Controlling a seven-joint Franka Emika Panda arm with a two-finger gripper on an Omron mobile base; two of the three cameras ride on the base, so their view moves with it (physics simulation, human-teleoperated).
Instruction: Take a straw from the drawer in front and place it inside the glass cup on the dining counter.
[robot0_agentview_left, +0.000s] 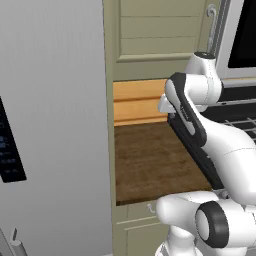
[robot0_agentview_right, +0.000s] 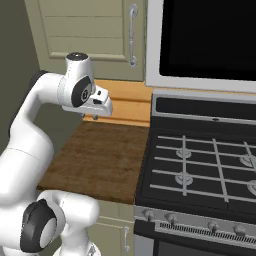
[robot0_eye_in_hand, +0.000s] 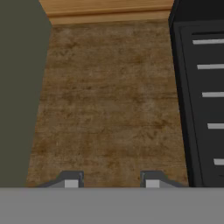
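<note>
So the biggest thing here is the grey fridge (robot0_agentview_left: 55, 125) taking up the whole left side of the left base view, with a dark control panel (robot0_agentview_left: 10, 150) on its door; whatever's printed on that panel is too small to read. Next to it on the right is the black stove (robot0_agentview_right: 200, 165) with its grates and a row of knobs along the front, and a dark-windowed appliance (robot0_agentview_right: 205, 37) sits above it. Squeezed between fridge and stove is a brown wood-grain surface (robot0_agentview_left: 150, 160), with an orange-tan wood backsplash (robot0_agentview_left: 137, 102) behind it and a pale green upper cabinet (robot0_agentview_right: 85, 35) with a silver handle over that. Below the front edge of the surface there's a pale green cabinet front (robot0_agentview_left: 137, 222) with a small silver handle, closed as far as I can see, so no contents to report. The claw (robot0_eye_in_hand: 111, 181) hangs over the surface, pointing down at it, its two tips (robot0_eye_in_hand: 71, 181) standing a moderate way apart with nothing between them. Can't spot the straw, so can't tell where it is.
</note>
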